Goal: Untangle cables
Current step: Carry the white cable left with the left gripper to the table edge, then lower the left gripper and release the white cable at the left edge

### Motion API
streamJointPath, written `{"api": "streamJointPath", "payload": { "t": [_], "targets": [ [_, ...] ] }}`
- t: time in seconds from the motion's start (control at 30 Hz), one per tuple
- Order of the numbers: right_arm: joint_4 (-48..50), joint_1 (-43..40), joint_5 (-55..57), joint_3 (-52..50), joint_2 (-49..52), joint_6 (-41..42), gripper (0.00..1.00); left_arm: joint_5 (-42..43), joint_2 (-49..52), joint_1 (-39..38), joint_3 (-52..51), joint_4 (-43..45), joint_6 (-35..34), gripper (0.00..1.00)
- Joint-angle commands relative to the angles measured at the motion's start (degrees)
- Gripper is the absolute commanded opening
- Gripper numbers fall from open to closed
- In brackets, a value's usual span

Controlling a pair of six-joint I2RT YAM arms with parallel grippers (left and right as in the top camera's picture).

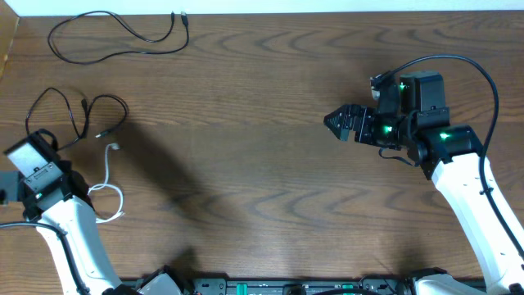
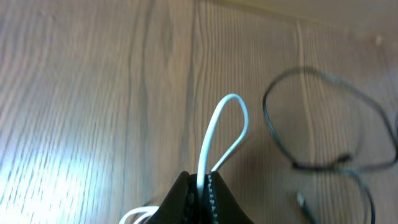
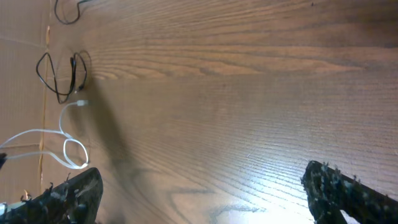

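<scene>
Three thin cables lie apart on the wooden table. One black cable [image 1: 115, 37] is spread out at the far left. A second black cable [image 1: 78, 115] lies looped at the left; it also shows in the left wrist view [image 2: 323, 124]. The white cable [image 1: 110, 184] lies next to the left arm. My left gripper [image 2: 202, 186] is shut on the white cable [image 2: 224, 124], whose loop sticks out past the fingertips. My right gripper [image 1: 337, 123] is open and empty over the right half of the table, its fingers wide apart in the right wrist view [image 3: 199, 193].
The table's left edge [image 1: 6, 57] runs close to the black cables. A thick black robot cable [image 1: 458, 70] arcs over the right arm. The white cable [image 3: 65, 140] and looped black cable [image 3: 62, 74] show far off in the right wrist view.
</scene>
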Motion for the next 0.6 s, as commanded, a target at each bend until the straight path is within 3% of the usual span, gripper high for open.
{"api": "streamJointPath", "payload": {
  "t": [0.0, 0.13, 0.57],
  "targets": [
    [-0.1, -0.3, 0.0, 0.3, -0.5, -0.8, 0.99, -7.4, -0.3, 1.2, 1.5, 4.4, 5.5, 0.08],
    [0.3, -0.3, 0.0, 0.3, -0.5, -0.8, 0.99, -12.0, -0.3, 1.6, 2.8, 9.5, 14.4, 0.07],
    [-0.4, -0.3, 0.0, 0.3, -0.5, -0.8, 0.99, -11.4, 13.3, 1.9, 2.8, 11.3, 14.3, 0.07]
  ]
}}
